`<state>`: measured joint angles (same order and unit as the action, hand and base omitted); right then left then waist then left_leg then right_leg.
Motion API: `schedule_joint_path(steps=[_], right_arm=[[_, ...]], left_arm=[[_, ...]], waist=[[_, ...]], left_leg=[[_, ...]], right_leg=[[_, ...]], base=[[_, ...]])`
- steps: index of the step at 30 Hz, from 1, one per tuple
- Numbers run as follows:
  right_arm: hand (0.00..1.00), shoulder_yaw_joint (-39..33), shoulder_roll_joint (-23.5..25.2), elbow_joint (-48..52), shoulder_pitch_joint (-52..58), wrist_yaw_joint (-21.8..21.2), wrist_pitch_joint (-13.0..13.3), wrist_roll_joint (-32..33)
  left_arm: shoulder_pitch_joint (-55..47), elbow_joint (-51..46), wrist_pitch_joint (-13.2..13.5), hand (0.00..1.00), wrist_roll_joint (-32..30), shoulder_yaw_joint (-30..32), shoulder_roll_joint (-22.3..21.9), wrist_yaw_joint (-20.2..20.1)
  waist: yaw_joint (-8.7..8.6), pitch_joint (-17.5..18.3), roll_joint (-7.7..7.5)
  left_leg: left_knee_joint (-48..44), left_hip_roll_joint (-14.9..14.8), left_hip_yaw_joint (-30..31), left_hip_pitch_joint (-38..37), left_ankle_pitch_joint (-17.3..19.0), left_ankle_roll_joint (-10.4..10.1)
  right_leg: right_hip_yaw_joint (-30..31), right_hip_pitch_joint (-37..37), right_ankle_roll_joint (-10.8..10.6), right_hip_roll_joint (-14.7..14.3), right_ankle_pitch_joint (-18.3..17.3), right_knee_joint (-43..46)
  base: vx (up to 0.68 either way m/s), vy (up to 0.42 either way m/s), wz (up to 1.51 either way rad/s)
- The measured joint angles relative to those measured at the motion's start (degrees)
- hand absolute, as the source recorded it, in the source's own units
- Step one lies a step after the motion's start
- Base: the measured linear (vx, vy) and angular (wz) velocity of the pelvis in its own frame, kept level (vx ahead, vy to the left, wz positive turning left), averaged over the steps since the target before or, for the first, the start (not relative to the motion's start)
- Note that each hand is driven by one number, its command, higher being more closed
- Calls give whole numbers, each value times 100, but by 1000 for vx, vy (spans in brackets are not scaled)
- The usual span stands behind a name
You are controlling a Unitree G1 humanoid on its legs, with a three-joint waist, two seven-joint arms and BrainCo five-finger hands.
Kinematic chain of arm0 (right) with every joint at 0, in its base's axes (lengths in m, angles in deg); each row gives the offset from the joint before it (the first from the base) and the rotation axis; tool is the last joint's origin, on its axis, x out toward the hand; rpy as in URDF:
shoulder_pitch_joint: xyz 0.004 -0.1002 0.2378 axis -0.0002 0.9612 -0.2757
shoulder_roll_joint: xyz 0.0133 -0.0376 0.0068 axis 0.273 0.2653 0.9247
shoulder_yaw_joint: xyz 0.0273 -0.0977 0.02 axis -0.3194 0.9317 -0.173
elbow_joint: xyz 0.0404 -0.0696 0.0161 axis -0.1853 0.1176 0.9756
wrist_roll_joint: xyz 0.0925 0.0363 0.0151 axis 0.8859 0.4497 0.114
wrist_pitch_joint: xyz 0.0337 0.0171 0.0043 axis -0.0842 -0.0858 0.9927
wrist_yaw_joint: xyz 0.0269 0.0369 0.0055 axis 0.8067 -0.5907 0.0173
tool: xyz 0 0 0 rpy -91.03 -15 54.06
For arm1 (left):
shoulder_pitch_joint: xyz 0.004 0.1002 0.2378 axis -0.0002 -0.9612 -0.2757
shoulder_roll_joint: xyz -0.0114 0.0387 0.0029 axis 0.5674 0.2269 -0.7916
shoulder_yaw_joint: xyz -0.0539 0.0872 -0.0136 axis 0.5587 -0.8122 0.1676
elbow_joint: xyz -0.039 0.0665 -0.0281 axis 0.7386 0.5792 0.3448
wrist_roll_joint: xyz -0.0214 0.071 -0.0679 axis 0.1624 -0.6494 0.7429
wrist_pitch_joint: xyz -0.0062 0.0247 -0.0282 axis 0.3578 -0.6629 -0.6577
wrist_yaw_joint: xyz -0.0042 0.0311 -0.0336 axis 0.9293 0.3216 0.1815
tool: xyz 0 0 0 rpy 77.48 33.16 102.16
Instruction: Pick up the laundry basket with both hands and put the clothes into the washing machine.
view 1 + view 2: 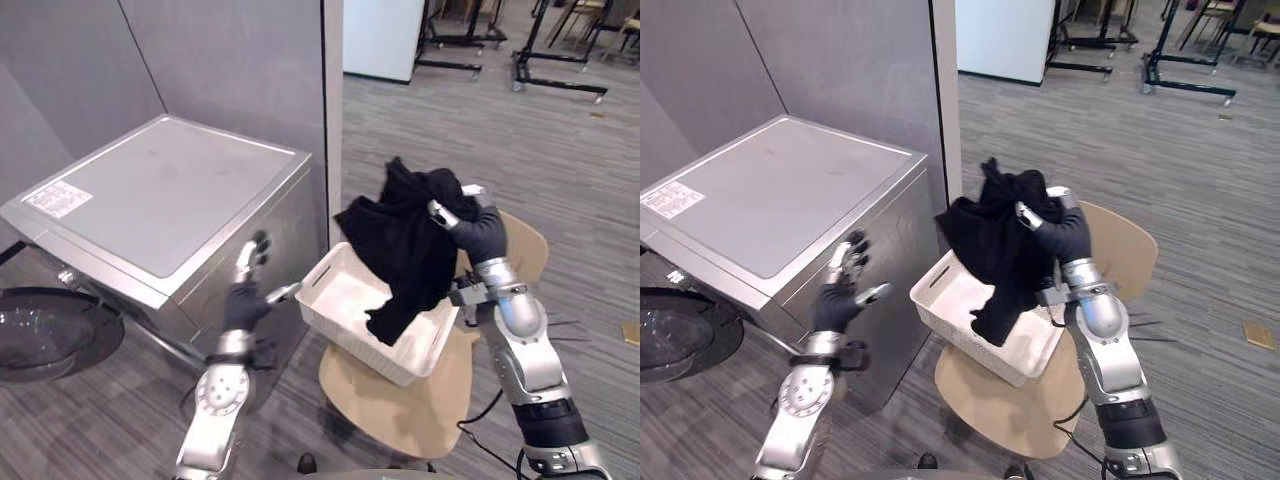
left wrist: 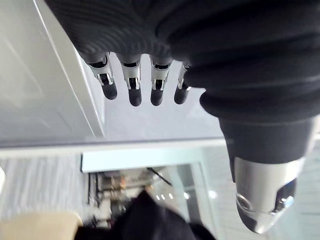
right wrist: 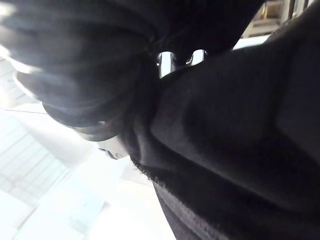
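A silver-grey washer (image 1: 170, 200) stands against a grey wall (image 1: 230, 60), its round glass door (image 1: 50, 335) swung open at the robot's lower left. Just to the right of it, a tan chair (image 1: 400, 400) carries a white basket (image 1: 340, 290) on its seat. A black garment (image 1: 410, 240) hangs above the basket's far side, bunched at the top, its lower end trailing down inside. The right hand (image 1: 470, 225) holds it up there, fingers curled into the cloth. The left hand (image 1: 245, 290) is raised between washer and basket – fingers straight and spread, thumb out toward the basket's rim, holding nothing.
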<state>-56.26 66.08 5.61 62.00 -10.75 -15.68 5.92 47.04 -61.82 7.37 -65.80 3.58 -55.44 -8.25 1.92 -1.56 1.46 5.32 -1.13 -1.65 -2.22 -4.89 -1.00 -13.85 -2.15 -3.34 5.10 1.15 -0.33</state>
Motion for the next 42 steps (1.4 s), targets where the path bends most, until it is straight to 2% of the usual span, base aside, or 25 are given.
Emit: schedule_joint_path(steps=[2,7,8,11,14,19,20,25,30,33,39,42], right_arm=[[100,293,26,58,-263,-92,15,211],[100,891,304,59,-672,-148,21,604],[100,1042,456,58,-724,-146,21,743],[100,1157,719,58,-739,-136,21,893],[100,1296,900,56,-739,-128,22,1205],[100,1392,905,53,-738,-133,28,1383],[0,1426,906,51,-738,-136,28,1416],[0,1435,1044,36,-648,-141,34,1387],[0,1187,1112,37,-182,-151,88,966],[0,470,1043,54,156,-88,106,303],[0,-1129,778,556,1175,560,263,-1305],[0,-1569,918,439,1680,742,247,-1563]], left_arm=[[279,85,0,0,-11,-471,97,-109],[1128,708,-16,0,-232,-1237,129,-91],[1338,844,-28,100,-337,-1411,112,-65],[1572,1025,-37,100,-466,-1524,-30,-21],[1879,1225,-85,100,-600,-1604,-93,236],[1888,1229,-122,100,-630,-1600,-89,445],[1887,1229,-122,100,-628,-1600,-89,461],[1795,1228,-122,100,-625,-1473,-89,535],[1317,1168,-124,100,-618,-1189,-111,517],[940,1035,-125,100,-613,-733,-113,515],[136,667,-126,100,-600,149,-98,520],[-214,522,-126,100,-549,287,-103,418]], waist=[[-115,28,4],[-111,44,0],[-115,54,-10],[-118,73,-17],[-139,93,-35],[-161,125,-78],[-166,134,-91],[-195,157,-127],[-246,175,-156],[-261,178,-161],[-282,179,-165],[-300,178,-167]], left_leg=[[7,-1,-26,-3,0,0],[18,-24,-185,-23,-2,1],[18,-25,-209,-23,-3,1],[17,0,-248,-25,-3,2],[16,5,-277,-32,-4,2],[20,5,-302,-48,-5,2],[23,5,-308,-52,-5,2],[54,6,-339,-65,-5,2],[56,5,-373,-70,-4,1],[56,6,-403,-74,-2,0],[58,3,-419,-68,10,-9],[59,2,-436,-34,25,-23]], right_leg=[[38,18,-10,-3,10,-1],[198,28,10,-39,129,-119],[220,20,13,-47,163,-160],[260,22,9,-52,181,-186],[291,30,14,-56,191,-187],[324,33,16,-58,200,-187],[331,34,15,-58,203,-187],[371,45,11,-57,212,-187],[409,50,7,-59,215,-188],[436,54,0,-59,221,-191],[448,101,-35,-60,198,-197],[463,140,-27,-59,190,-202]], base=[[-41,10,-9],[-30,3,-17],[-12,-1,-9],[0,4,-8],[-5,4,-5],[-21,0,-3],[0,0,0],[-31,2,-3],[-2,0,-2],[-11,2,-4],[0,0,0],[-14,0,-2]])
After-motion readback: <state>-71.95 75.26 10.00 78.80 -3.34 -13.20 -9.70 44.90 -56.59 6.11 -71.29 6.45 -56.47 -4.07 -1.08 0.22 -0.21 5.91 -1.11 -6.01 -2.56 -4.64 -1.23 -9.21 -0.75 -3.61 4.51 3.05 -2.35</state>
